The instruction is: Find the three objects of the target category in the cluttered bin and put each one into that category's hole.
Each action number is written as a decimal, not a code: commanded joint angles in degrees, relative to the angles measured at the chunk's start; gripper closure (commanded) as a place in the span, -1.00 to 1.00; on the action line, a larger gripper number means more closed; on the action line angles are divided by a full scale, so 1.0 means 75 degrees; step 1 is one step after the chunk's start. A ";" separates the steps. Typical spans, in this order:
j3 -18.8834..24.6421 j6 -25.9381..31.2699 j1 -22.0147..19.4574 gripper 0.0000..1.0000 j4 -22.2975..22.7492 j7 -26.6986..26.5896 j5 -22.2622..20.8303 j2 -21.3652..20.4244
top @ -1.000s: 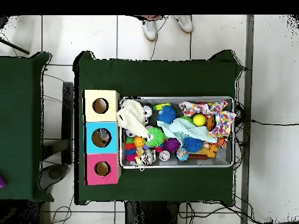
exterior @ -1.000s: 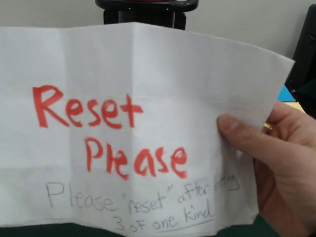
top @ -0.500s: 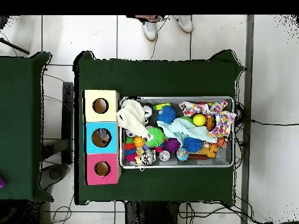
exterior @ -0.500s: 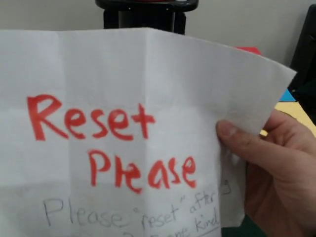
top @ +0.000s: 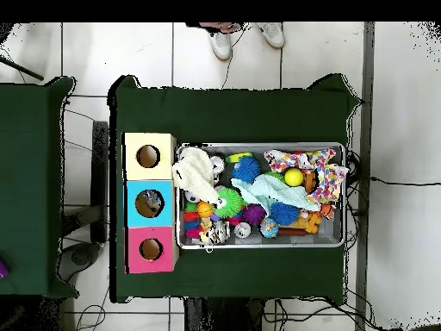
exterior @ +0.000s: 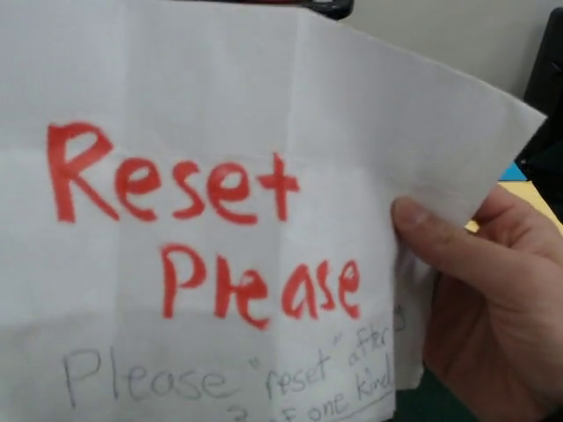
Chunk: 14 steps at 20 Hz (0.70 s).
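A white paper sign (exterior: 220,202) fills the front view; it reads "Reset Please" in red, with pencil writing below. A person's hand (exterior: 479,299) holds it at the right. In the overhead view a grey bin (top: 347,194) sits on the green table, packed with toys: a cream cloth (top: 196,169), a blue spiky ball (top: 246,167), a yellow ball (top: 295,177), a green spiky ball (top: 228,202), a patterned cloth (top: 320,172). Left of the bin stand three boxes with round holes: yellow (top: 148,156), blue (top: 149,204), pink (top: 151,249). Neither view shows the gripper.
The green cloth table (top: 232,112) has a second green table (top: 30,181) to its left. A person's shoes (top: 245,36) show at the top edge of the overhead view. Cables trail on the tiled floor around the tables.
The paper sign has moved up and closer to the front camera, covering the dark shape at the top. In the overhead view the bin and boxes have not moved.
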 commanded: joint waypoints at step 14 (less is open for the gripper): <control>-0.2472 -0.1599 0.0001 1.00 0.0688 0.2885 0.4234 0.0757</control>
